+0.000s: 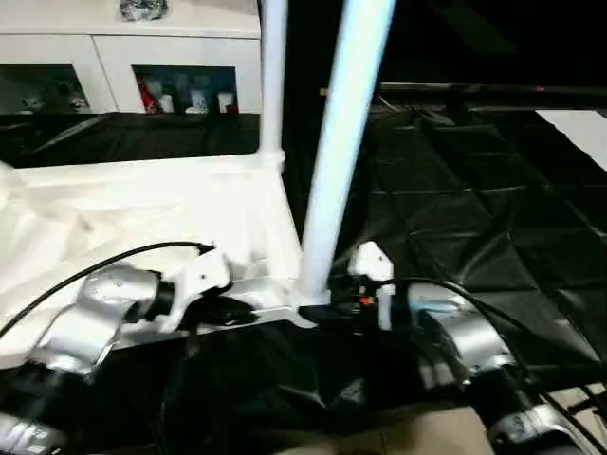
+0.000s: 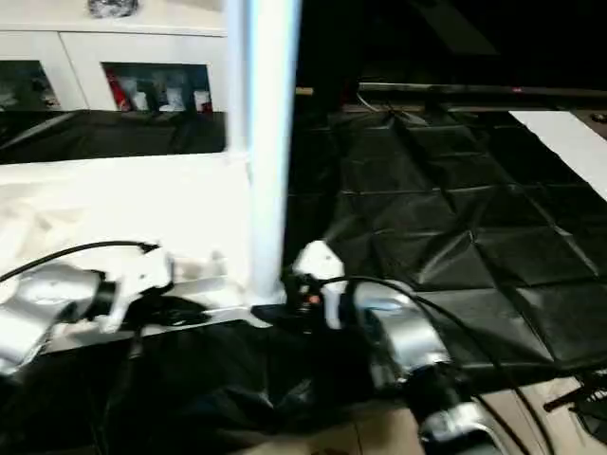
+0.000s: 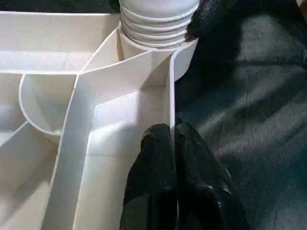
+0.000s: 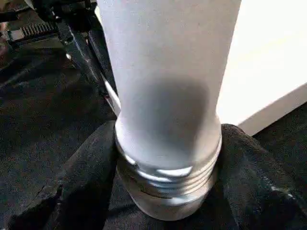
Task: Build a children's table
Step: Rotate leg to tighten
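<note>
The children's table top [image 1: 142, 209] lies upside down on the black mat, ribbed underside up. One white leg [image 1: 273, 76] stands upright in the far right corner socket. A second leg [image 1: 343, 142] leans slightly at the near right corner, its threaded end [image 3: 158, 19] sitting at that corner's socket [image 3: 139, 52]. My right gripper [image 1: 327, 308] is shut on this leg just above the thread, a black finger [image 4: 86, 182] hugging each side. My left gripper [image 3: 171, 132] is shut on the thin rim wall of the top [image 3: 170, 96], close to the same corner.
A white glass-door cabinet [image 1: 123, 57] stands behind the table top. Black quilted mat [image 1: 474, 218] spreads to the right, with a white sheet [image 1: 579, 128] at its far right edge. Bare floor [image 1: 408, 441] shows nearest me.
</note>
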Controlling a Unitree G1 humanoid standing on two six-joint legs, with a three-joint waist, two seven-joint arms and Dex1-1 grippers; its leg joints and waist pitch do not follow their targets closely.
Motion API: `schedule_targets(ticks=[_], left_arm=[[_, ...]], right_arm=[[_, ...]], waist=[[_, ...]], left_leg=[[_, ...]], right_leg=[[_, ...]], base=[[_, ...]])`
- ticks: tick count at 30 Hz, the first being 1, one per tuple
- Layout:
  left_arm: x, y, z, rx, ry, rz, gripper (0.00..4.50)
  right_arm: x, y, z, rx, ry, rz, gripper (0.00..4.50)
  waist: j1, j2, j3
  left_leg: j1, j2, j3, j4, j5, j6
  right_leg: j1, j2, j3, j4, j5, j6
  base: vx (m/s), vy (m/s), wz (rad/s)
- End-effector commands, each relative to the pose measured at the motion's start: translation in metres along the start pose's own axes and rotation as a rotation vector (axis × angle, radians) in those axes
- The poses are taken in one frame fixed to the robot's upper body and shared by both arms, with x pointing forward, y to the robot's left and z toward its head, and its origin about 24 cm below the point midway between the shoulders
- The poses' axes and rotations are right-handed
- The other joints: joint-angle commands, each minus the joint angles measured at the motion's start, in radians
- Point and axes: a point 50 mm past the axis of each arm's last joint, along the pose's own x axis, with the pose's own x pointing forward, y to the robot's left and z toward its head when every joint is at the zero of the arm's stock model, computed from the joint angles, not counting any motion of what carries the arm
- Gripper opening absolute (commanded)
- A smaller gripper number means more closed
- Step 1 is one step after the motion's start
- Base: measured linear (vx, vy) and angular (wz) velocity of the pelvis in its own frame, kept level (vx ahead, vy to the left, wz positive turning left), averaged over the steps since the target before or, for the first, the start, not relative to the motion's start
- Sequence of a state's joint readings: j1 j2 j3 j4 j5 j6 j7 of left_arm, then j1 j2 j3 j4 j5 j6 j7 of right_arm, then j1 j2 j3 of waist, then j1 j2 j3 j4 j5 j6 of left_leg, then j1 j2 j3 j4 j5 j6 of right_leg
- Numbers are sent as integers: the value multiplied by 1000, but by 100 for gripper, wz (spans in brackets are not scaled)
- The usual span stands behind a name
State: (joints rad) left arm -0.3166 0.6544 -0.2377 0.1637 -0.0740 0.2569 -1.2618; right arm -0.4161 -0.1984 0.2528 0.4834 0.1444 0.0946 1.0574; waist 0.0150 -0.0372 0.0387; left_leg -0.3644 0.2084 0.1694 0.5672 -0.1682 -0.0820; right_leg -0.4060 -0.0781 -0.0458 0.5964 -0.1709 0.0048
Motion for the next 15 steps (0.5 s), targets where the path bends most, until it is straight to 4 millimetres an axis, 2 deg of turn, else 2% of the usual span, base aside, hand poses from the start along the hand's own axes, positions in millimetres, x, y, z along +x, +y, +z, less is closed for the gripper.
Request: schedule_targets(ticks=[1, 2, 6, 8, 10, 11, 12, 13, 14, 15], left_arm=[[7, -14, -9, -25, 30, -90, 0], [9, -15, -8, -28, 19, -79, 0], [24, -12, -1, -17, -36, -35, 0], [32, -7, 3, -6, -53, 11, 0], [39, -4, 6, 2, -59, 44, 0], [47, 3, 8, -20, -62, 101, 0], [50, 5, 9, -26, -63, 119, 0], [60, 12, 14, -51, -71, 175, 0], [60, 12, 14, -51, -71, 175, 0], [71, 18, 23, -61, -92, 224, 0]], right_arm=[[4, -4, 7, -18, -16, -14, 277], [6, -4, 6, -16, -23, -22, 277], [8, -8, 3, 8, -32, -101, 277], [11, -12, 0, 20, -22, -170, 277], [14, -15, -1, 25, -22, -239, 277], [17, -21, -2, 60, -33, -349, 277], [19, -23, -2, 74, -37, -383, 276], [24, -28, -2, 123, -46, -499, 276], [24, -28, -2, 123, -46, -499, 276], [30, -31, -2, 137, -45, -574, 276]], waist=[[9, 12, -46], [8, 10, -46], [10, 12, -45], [11, 10, -41], [16, 10, -41], [16, 13, -42], [12, 15, -38], [16, 13, -42], [12, 12, -40], [15, 14, -41]], left_leg=[[6, 19, -4, -75, -354, -14], [6, 19, -3, -75, -352, -14], [11, 18, 1, -73, -347, -13], [16, 15, 2, -74, -379, -20], [19, 14, -2, -73, -406, -31], [19, 14, -3, -73, -407, -33], [24, 12, -1, -73, -427, -41], [30, 11, -6, -71, -445, -47], [23, 8, -5, -72, -439, -48], [25, 10, -8, -73, -443, -51]], right_leg=[[36, -46, 32, -69, -342, -191], [35, -45, 33, -70, -337, -194], [34, -44, 36, -70, -310, -205], [29, -42, 35, -76, -366, -188], [27, -47, 36, -84, -447, -157], [26, -48, 36, -85, -456, -151], [17, -44, 36, -93, -485, -141], [18, -46, 33, -93, -515, -132], [19, -46, 33, -95, -530, -121], [19, -47, 32, -97, -539, -116]], base=[[0, 0, 0], [0, 0, 0], [0, 0, 0], [0, 0, 0], [0, 0, 0], [0, 0, 0], [0, 0, 0], [0, 0, 0], [0, 0, 0], [0, 0, 0]])
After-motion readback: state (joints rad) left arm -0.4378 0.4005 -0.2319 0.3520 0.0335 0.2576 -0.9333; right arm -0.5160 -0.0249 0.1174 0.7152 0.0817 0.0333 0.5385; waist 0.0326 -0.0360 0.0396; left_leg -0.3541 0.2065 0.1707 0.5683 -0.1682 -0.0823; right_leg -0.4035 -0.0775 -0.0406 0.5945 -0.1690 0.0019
